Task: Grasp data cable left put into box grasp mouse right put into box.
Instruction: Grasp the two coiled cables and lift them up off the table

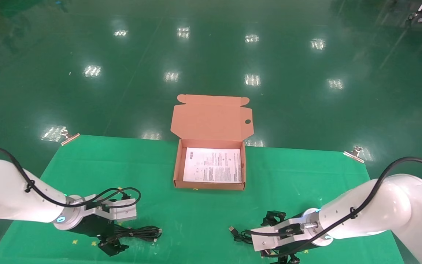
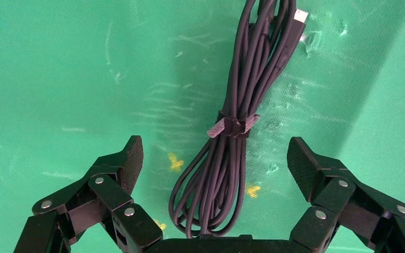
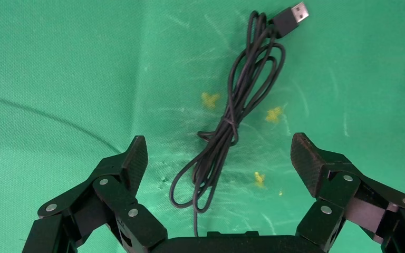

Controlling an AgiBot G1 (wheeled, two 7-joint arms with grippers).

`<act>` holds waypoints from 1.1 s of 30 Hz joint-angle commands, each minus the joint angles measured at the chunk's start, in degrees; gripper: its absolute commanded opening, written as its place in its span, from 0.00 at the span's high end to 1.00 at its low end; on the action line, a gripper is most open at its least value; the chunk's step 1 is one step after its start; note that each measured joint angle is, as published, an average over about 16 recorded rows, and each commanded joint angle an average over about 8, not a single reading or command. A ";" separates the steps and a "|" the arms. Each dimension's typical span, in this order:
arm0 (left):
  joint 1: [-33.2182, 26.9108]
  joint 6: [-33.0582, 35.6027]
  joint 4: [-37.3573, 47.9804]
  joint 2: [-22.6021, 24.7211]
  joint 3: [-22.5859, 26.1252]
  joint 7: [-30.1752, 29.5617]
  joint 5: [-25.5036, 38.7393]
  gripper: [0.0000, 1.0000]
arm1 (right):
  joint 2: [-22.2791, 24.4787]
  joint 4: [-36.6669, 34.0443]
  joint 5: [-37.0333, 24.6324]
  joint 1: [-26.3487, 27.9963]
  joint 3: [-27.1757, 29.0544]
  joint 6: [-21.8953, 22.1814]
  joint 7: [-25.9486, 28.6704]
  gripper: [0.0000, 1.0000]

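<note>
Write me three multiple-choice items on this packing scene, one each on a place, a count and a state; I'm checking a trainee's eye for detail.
1. Where does the data cable lie?
A. in the box
B. on the green cloth between the left gripper's open jaws
C. on the box's lid

2. How many round holes show in the lid of the box?
A. one
B. two
C. four

3. In what state is the right gripper?
A. shut on a cord
B. shut on nothing
C. open over a coiled cord

Answers: 1 B, the bundle rests on the green cloth in front of the left gripper; 2 A, a single hole near the lid's corner; 3 C, its jaws stand apart either side of the cord.
</note>
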 commanded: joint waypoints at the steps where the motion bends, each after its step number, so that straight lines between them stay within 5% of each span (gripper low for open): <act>1: -0.24 -0.29 1.06 0.26 -0.06 0.84 -0.10 0.00 | -0.34 -0.61 -0.01 -0.18 -0.04 0.38 -0.42 0.00; 3: -0.39 -0.38 1.79 0.43 -0.12 1.51 -0.26 0.00 | -0.49 -1.04 -0.31 -0.31 -0.18 0.66 -0.56 0.02; 5: -0.48 -0.42 2.32 0.53 -0.18 2.02 -0.40 0.12 | -0.59 -1.34 -0.59 -0.40 -0.30 0.88 -0.63 0.25; 11: -0.72 -0.48 3.71 0.76 -0.31 2.87 -0.80 0.87 | -0.70 -2.03 -1.23 -0.68 -0.50 1.53 -0.64 0.97; 13: -0.78 -0.51 3.93 0.81 -0.33 2.99 -0.86 1.00 | -0.72 -2.15 -1.33 -0.75 -0.53 1.67 -0.65 1.00; 33: -0.66 -0.36 3.27 0.68 -0.31 2.66 -0.75 1.00 | -0.64 -1.79 -1.09 -0.64 -0.50 1.34 -0.58 1.00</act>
